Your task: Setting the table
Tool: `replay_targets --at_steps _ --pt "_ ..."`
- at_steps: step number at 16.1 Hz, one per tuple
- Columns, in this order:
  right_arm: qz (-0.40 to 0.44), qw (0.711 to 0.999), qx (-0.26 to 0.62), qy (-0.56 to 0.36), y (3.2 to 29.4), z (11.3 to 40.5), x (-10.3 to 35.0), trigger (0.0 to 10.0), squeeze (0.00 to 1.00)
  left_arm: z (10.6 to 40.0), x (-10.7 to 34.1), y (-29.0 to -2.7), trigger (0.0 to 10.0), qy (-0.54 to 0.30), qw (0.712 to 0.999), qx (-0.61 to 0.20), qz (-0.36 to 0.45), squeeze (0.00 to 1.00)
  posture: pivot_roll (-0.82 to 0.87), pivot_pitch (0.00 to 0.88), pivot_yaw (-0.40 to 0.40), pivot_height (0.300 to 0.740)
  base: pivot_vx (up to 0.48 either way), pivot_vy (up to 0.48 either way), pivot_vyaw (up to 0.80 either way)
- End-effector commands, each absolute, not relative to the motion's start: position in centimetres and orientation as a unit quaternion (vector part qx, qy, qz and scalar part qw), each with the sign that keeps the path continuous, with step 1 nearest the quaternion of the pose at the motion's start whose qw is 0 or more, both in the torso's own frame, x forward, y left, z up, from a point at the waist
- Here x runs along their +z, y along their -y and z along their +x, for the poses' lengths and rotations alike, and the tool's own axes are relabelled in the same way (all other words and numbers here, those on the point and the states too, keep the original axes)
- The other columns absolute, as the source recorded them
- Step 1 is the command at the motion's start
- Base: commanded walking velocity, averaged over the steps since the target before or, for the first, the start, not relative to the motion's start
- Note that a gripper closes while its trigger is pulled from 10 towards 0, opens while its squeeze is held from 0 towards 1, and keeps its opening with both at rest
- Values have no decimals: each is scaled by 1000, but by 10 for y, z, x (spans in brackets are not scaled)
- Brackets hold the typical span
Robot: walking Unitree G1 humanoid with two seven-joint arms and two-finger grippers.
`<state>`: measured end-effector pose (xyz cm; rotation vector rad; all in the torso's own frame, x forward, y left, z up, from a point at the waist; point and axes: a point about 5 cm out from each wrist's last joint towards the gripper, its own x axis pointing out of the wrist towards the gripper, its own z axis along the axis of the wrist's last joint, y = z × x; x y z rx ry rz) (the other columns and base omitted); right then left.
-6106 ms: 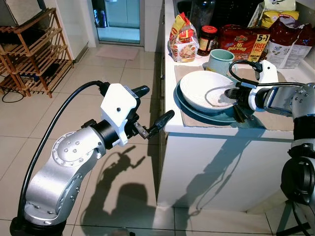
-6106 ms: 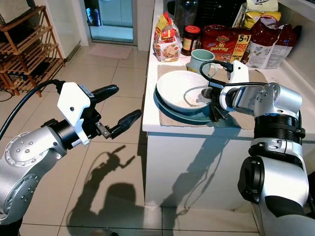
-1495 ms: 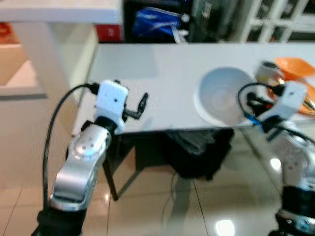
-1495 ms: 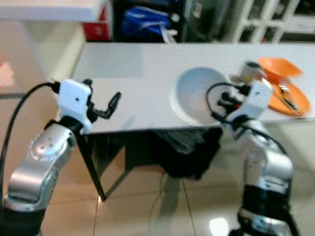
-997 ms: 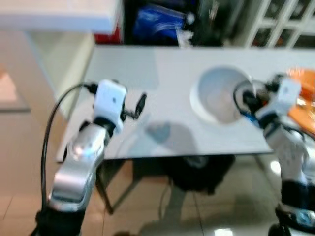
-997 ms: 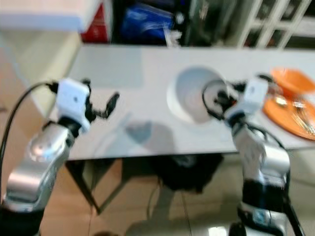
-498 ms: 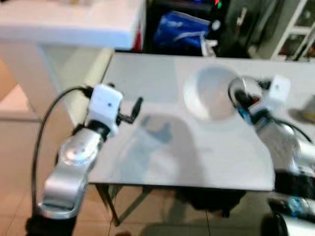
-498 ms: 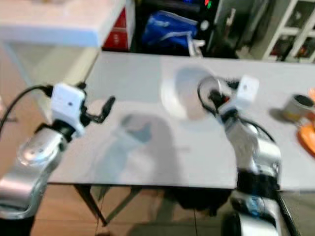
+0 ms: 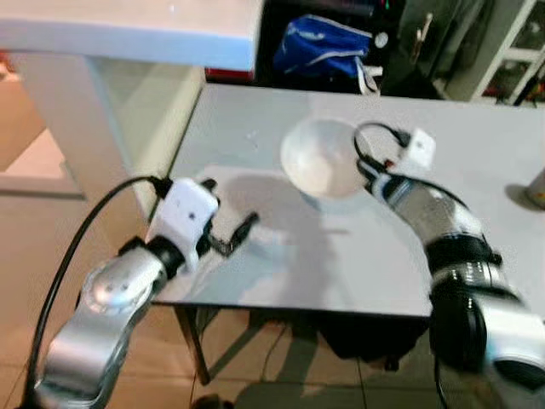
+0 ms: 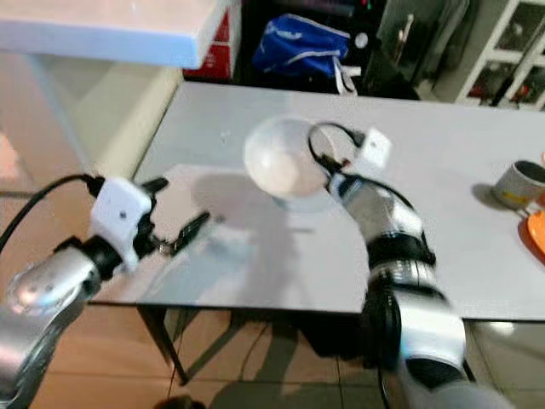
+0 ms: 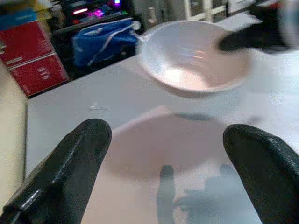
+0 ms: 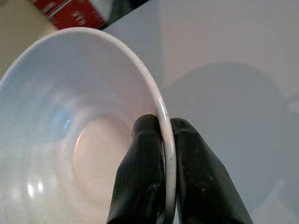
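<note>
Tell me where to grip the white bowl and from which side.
Grip the bowl at its thin rim, one finger inside and one outside, coming from the robot's right. That is how the right gripper pinches it now. The rim is the only narrow edge; the body looks too wide to span.

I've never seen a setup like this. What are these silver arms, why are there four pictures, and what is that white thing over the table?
It is a humanoid robot with two silver arms, each ending in two black fingers. Two pictures come from a stereo camera on its head, looking down at a pale grey table. The other two come from cameras on its wrists, looking along the fingers. The right gripper pinches the rim of a round white ceramic bowl and holds it above the table, one finger inside and one outside. The left gripper hovers near the table's front edge, open and holding nothing. A grey mug stands far to the right, and a blue bag lies beyond the table.
</note>
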<state>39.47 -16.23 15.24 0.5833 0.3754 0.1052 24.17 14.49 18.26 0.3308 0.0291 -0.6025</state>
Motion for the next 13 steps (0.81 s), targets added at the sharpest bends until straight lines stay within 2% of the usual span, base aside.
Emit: replay_targets --at_steps 1,7,10,11,12,13 --pt "291 935 57 -195 161 397 155 10000 0 235 181 -140 10000 -21 934 -320 160 0 61 28 -80 740 0 0 0" --pt "255 935 73 -234 146 399 146 10000 0 227 178 -141 10000 -42 930 -330 156 0 70 42 -92 740 0 0 0" --pt "268 929 73 -243 139 398 143 10000 0 227 178 -140 10000 -45 931 -328 155 0 73 44 -92 740 0 0 0" --pt "271 927 72 -249 135 397 141 10000 196 227 179 -140 10000 -44 934 -321 154 0 82 47 -99 740 0 0 0" --pt "271 927 72 -249 135 397 141 10000 196 227 179 -140 10000 -44 934 -321 154 0 82 47 -99 740 0 0 0" --pt "277 926 70 -246 131 398 141 10000 847 227 179 -141 10000 -45 935 -318 153 0 85 48 -101 740 0 0 0"
